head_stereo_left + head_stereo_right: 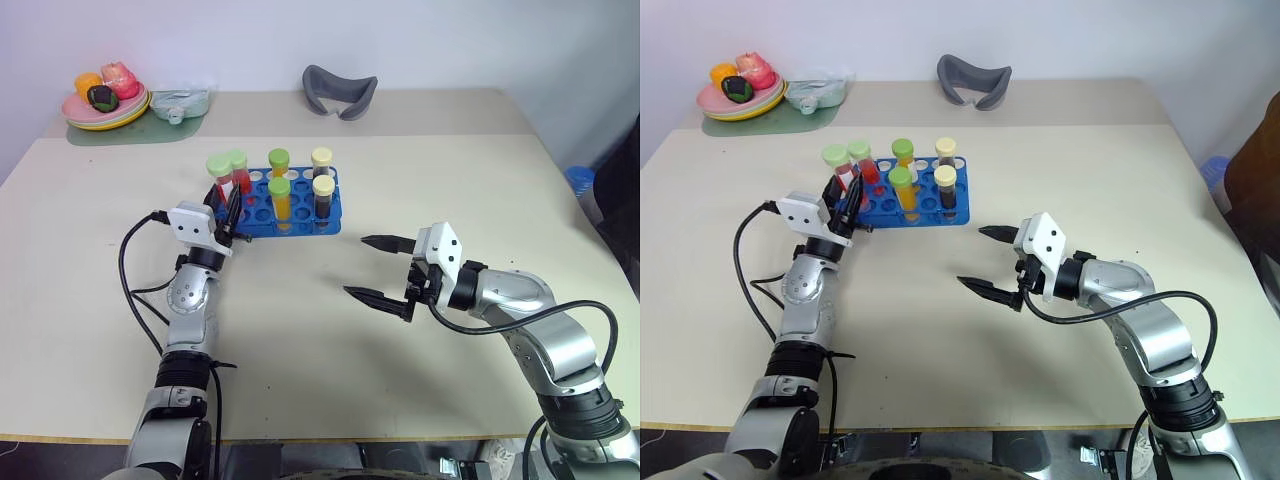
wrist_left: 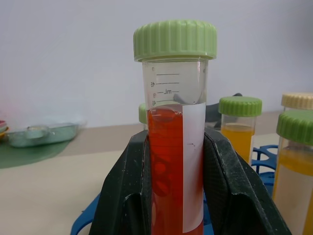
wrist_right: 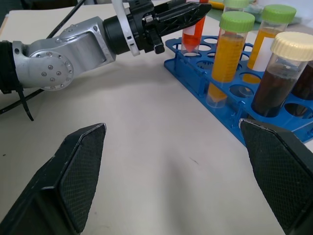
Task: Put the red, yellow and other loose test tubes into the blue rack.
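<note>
1. We see the left gripper (image 1: 226, 208), with two black fingers, closed around a clear plastic test tube with red liquid, a white label and a light green screw cap (image 2: 174, 147). In the left wrist view the two fingers (image 2: 124, 196) press on both sides of the tube, about at the middle of its length.

2. The held tube stands nearly upright, with the cap on top. In the right wrist view its pointed lower end sits at a hole near the corner of the bright blue plastic rack with rows of round holes (image 1: 300, 215). We cannot tell for sure whether the tip is already inside the hole or just above it.

3. In the left eye view the rack is in the upper middle of the frame, and the left gripper is at its left end. So the tube's long axis is already about in line with the hole, and we judge that the coming move is mostly straight down, then a release.

4. Five other capped tubes (image 1: 280, 200) already stand in the rack: one red, two yellow-orange with green caps, two dark brown with cream caps. We see no loose tube on the beige table (image 1: 300, 370).

5. The right gripper (image 1: 378, 269) is in the lower middle right of the frame, over the bare table, its fingers spread wide and holding nothing. It is well apart from the rack, so the left arm is clearly the nearer one.
</note>
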`<state>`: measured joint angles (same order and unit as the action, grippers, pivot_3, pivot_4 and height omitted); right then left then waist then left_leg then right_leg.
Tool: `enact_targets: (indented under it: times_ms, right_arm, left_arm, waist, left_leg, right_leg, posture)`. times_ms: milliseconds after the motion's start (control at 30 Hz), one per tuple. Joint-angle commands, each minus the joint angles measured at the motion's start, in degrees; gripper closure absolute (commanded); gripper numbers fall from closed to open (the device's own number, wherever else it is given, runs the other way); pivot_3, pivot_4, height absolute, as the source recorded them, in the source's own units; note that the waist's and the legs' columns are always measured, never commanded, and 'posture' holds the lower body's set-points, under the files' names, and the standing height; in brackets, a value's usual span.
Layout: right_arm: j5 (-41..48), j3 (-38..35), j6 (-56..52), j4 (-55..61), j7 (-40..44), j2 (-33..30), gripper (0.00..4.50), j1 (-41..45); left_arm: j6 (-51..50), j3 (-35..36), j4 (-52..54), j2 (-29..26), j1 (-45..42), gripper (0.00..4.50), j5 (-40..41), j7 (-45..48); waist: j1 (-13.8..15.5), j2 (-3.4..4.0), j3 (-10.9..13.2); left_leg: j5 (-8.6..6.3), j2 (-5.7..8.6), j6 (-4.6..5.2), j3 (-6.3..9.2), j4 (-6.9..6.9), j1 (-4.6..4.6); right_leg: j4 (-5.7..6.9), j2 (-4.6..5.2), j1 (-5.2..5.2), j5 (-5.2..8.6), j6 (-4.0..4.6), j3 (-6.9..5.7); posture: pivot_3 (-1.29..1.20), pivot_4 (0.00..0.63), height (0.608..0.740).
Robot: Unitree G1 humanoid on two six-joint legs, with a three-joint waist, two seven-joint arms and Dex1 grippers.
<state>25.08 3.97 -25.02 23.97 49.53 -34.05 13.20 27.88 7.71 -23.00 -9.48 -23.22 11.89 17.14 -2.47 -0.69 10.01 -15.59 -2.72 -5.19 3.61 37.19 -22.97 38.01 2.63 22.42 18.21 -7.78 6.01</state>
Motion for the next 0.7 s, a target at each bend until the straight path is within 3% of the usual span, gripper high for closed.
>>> enact_targets:
  times_ms: [33, 633, 700]
  right_arm:
    - [1.0, -0.9, 0.4, 2.6, -0.4, 0.1, 0.0, -0.4]
    - [1.0, -0.1, 0.2, 3.5, -1.3, 0.3, 0.0, -1.1]
    - [1.0, -0.1, 0.2, 3.5, -1.2, 0.2, 0.0, -1.2]
  left_arm:
    - [0.5, 0.2, -0.7, 0.6, 0.2, 3.71, 0.3, 0.4]
    - [0.0, -0.2, -1.9, 1.4, -0.3, 3.71, -0.6, 1.3]
    - [-0.5, 0.0, -1.8, 1.4, -0.3, 2.69, -0.2, 1.1]
  waist:
    - [0.0, 0.0, 0.0]
    - [0.1, 0.0, 0.0]
    - [0.0, 0.0, 0.0]
  left_leg:
    - [0.0, 0.0, 0.0, 0.0, 0.0, 0.01]
    - [-0.01, 0.0, 0.01, 0.0, -0.06, 0.11]
    - [-0.01, 0.0, 0.01, 0.0, -0.06, 0.11]
  right_leg:
    - [0.0, 0.0, 0.0, 0.0, 0.0, 0.0]
    - [-0.04, 0.0, -0.1, 0.0, 0.0, 0.0]
    - [-0.04, 0.0, -0.1, 0.0, 0.0, 0.0]
  posture:
    - [0.0, 0.15, 0.74]
    - [0.0, 0.15, 0.74]
    - [0.0, 0.15, 0.74]
